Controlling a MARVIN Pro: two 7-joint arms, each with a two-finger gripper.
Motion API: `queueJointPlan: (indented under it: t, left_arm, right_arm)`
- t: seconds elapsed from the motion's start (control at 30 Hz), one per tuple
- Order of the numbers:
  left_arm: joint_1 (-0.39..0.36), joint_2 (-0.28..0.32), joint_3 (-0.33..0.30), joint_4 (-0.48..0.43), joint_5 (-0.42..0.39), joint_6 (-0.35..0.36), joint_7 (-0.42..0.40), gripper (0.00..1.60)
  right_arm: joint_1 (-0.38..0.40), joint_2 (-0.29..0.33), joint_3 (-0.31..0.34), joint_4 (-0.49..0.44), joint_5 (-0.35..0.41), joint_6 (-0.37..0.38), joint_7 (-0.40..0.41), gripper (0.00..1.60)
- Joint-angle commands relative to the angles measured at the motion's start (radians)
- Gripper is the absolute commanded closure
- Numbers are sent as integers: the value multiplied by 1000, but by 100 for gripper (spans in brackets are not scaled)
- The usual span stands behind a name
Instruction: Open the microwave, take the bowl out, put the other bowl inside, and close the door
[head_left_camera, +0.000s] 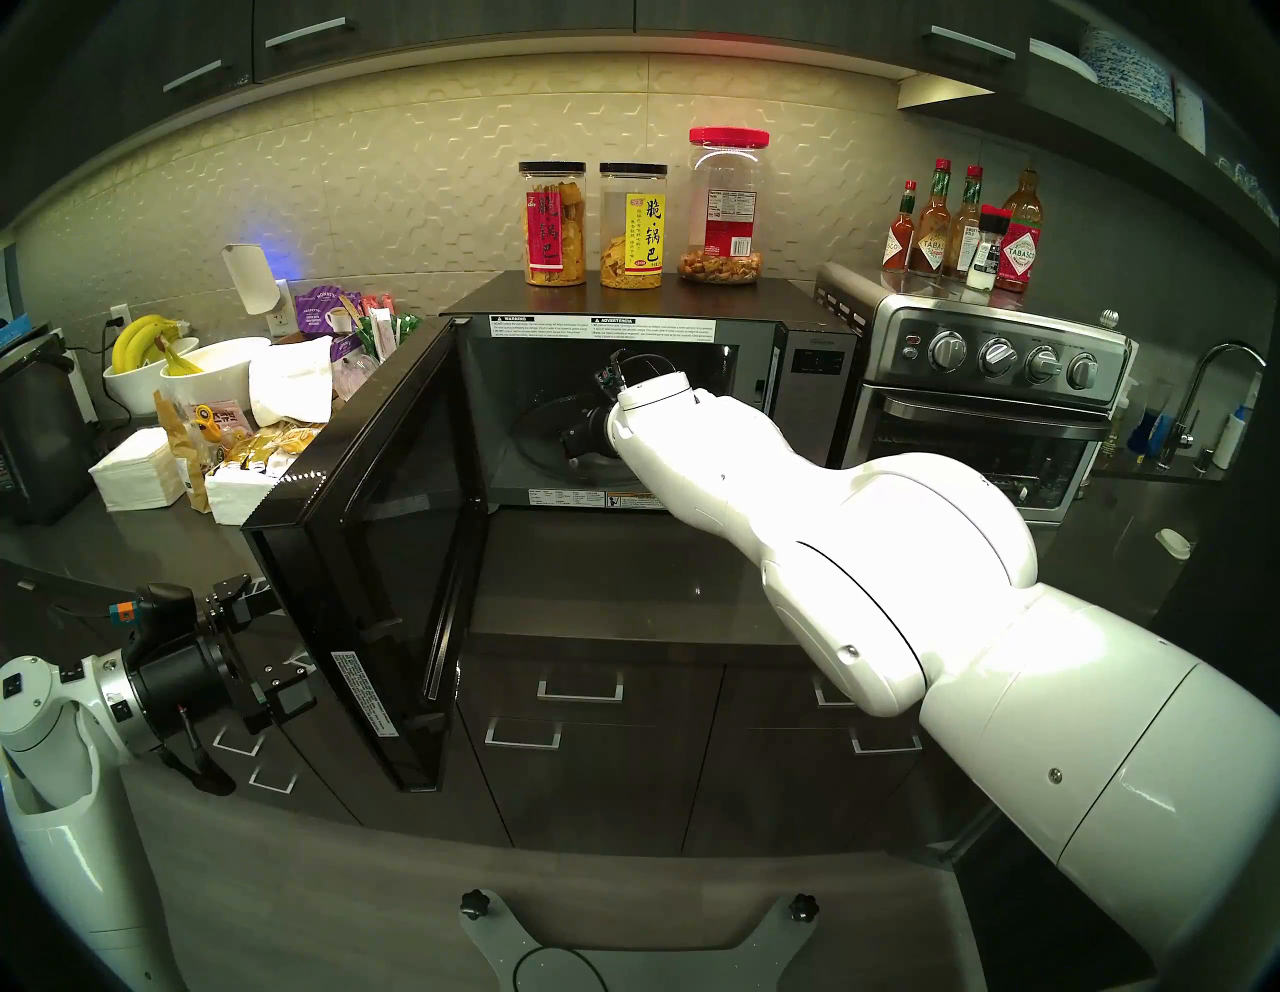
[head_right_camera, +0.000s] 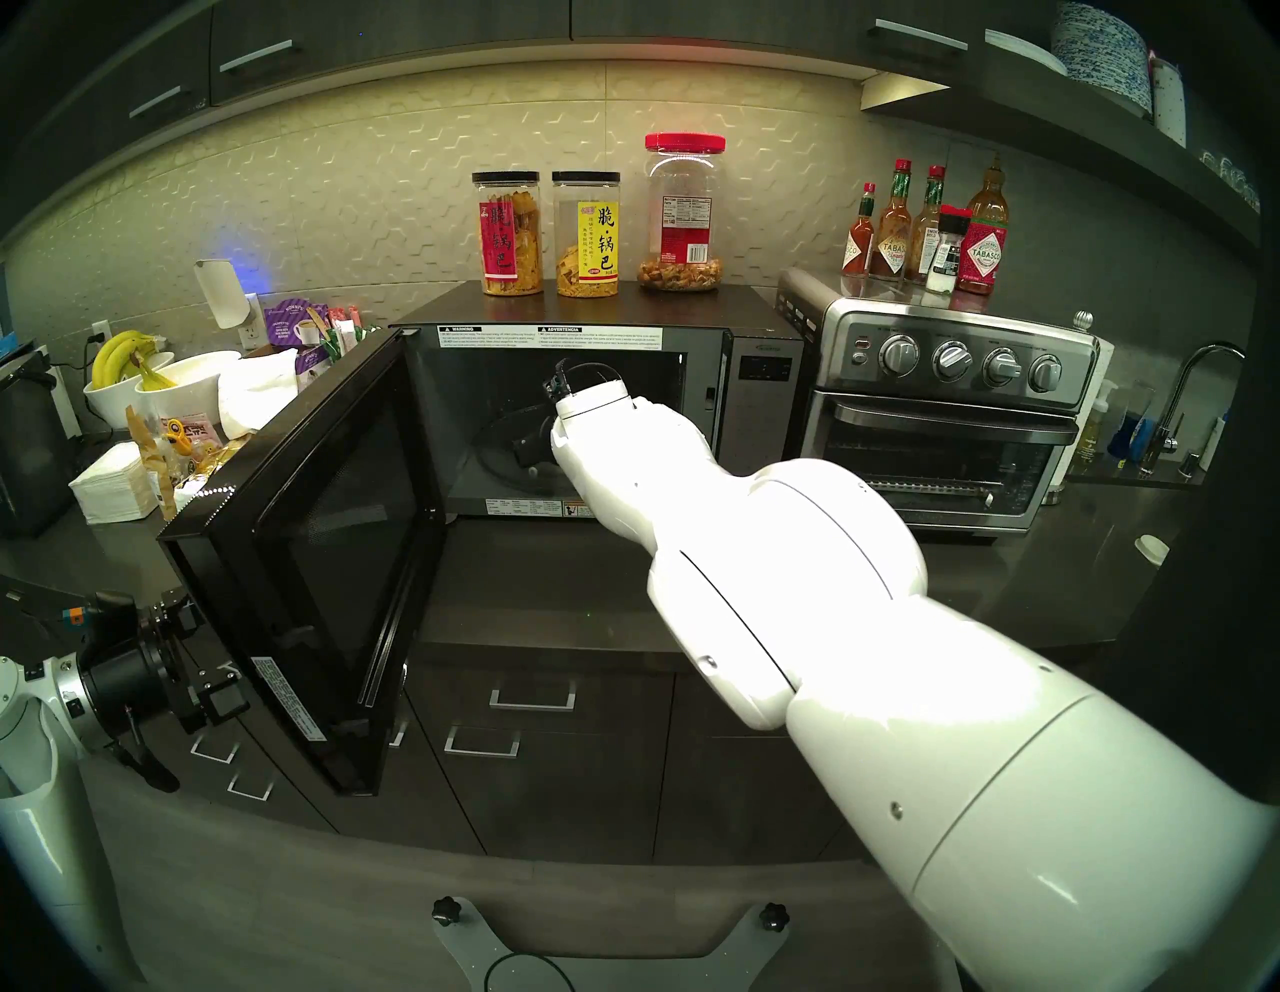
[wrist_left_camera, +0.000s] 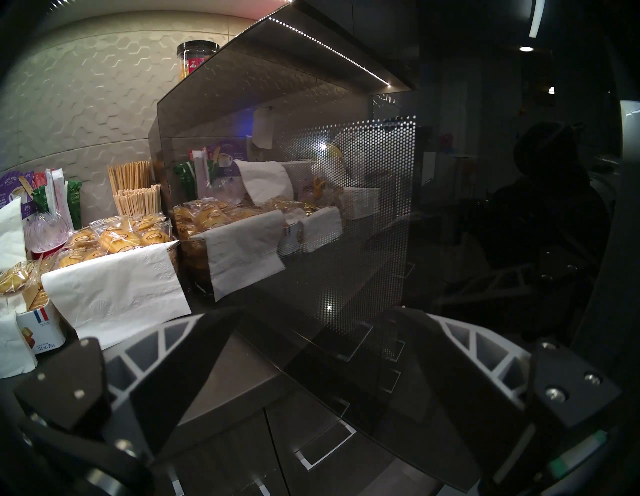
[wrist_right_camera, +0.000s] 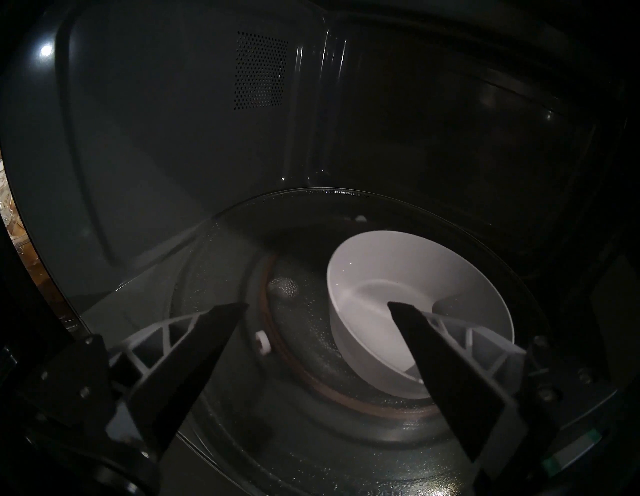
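With the door (head_left_camera: 360, 554) swung wide, the right hand (wrist_right_camera: 318, 306) reaches inside the microwave (head_left_camera: 623, 388), fingers spread and empty, above a bowl (wrist_right_camera: 420, 301) sitting on the turntable (wrist_right_camera: 242, 242)

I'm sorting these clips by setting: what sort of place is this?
Most likely an office or shared kitchenette. A microwave and a toaster oven stand on a dark counter under wall cabinets, with a sink tap at the right, and wrapped snacks, napkins and stir sticks laid out for self-service.
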Motion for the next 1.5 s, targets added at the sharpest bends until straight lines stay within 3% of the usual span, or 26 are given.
queueJointPlan:
  t: [0.0, 0.17, 0.67, 0.83, 0.93, 1.47]
  left_arm:
    - [2, 2, 1, -15, -5, -2, -9, 0]
    - [2, 2, 1, -15, -5, -2, -9, 0]
    - [2, 2, 1, -15, -5, -2, -9, 0]
    - [2, 2, 1, -15, -5, -2, -9, 0]
    - [2, 2, 1, -15, -5, -2, -9, 0]
    - [2, 2, 1, -15, -5, -2, -9, 0]
  right_arm:
    - [40, -11, 0, -2, -2, -5, -3, 24]
    - [41, -14, 2, 4, -8, -2, -2, 50]
    - [31, -21, 3, 13, -26, -10, -19, 47]
    - [29, -22, 4, 15, -31, -11, -22, 58]
    - [29, -22, 5, 15, -33, -11, -22, 80]
    - [24, -20, 9, 16, -41, -17, -26, 82]
